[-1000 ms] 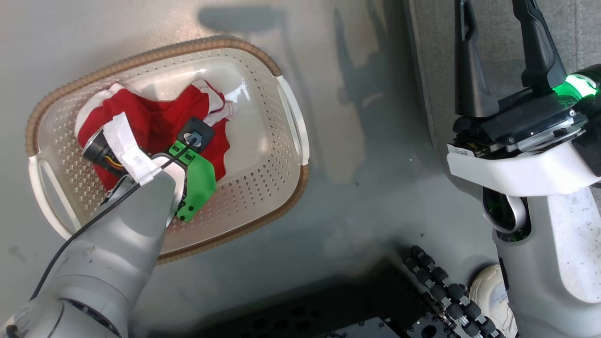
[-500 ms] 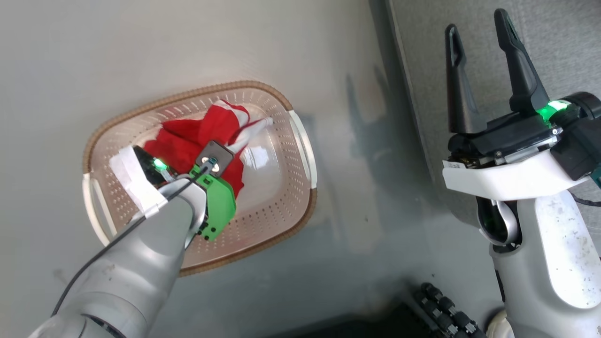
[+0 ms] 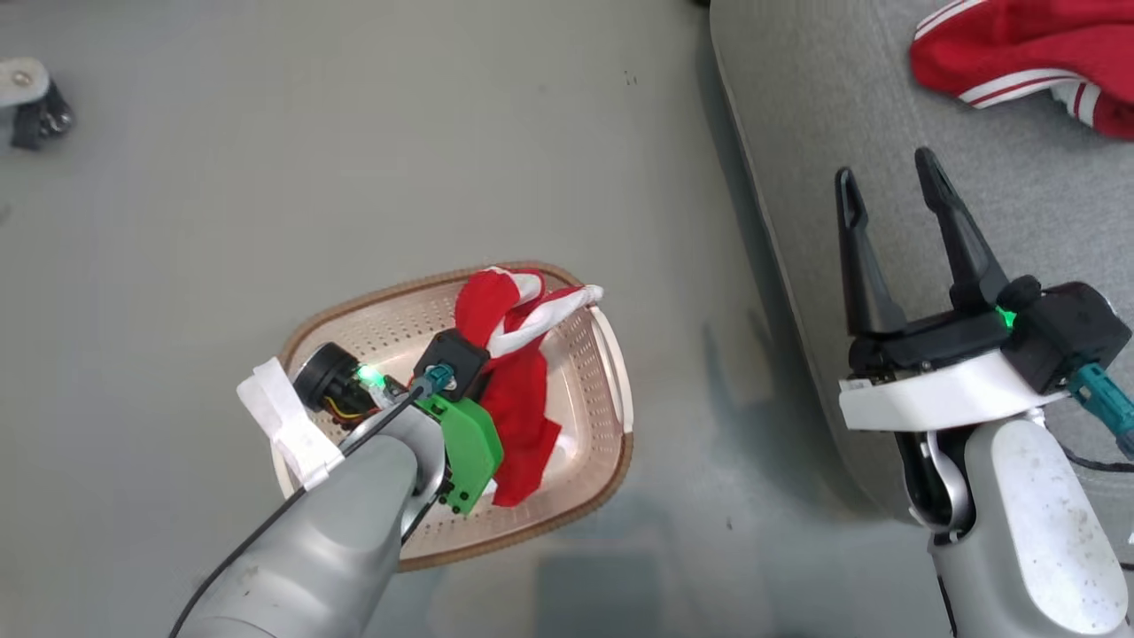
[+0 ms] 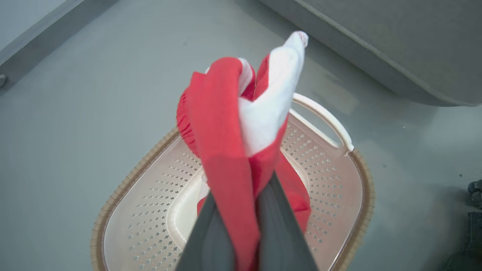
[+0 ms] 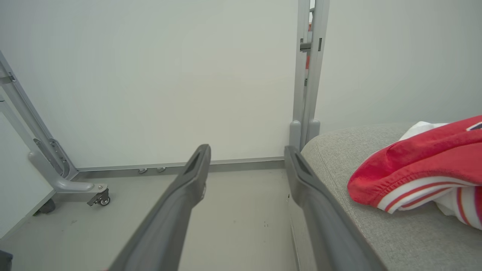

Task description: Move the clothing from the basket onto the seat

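Lifted garment [image 4: 226,124] — wrist view shows left hand [image 4: 241,203] pinching it.

Open floor [image 3: 691,221] separates basket [image 3: 580,416] and seat [image 3: 824,106], where one garment [image 3: 1010,44] lies.

1. The right gripper [image 5: 246,150] had its two dark fingers spread wide, with nothing between them.
2. Its right finger crossed the front edge of the light-grey seat [image 5: 339,162]; contact could not be judged.
3. A red garment [image 5: 414,162] with white stripes lay crumpled on the seat, to the right of that finger.
4. Beyond the fingers lay grey floor [image 5: 233,214], a white wall [image 5: 169,75], an upright grey post [image 5: 307,75] and a caster [image 5: 101,198] on a metal frame.
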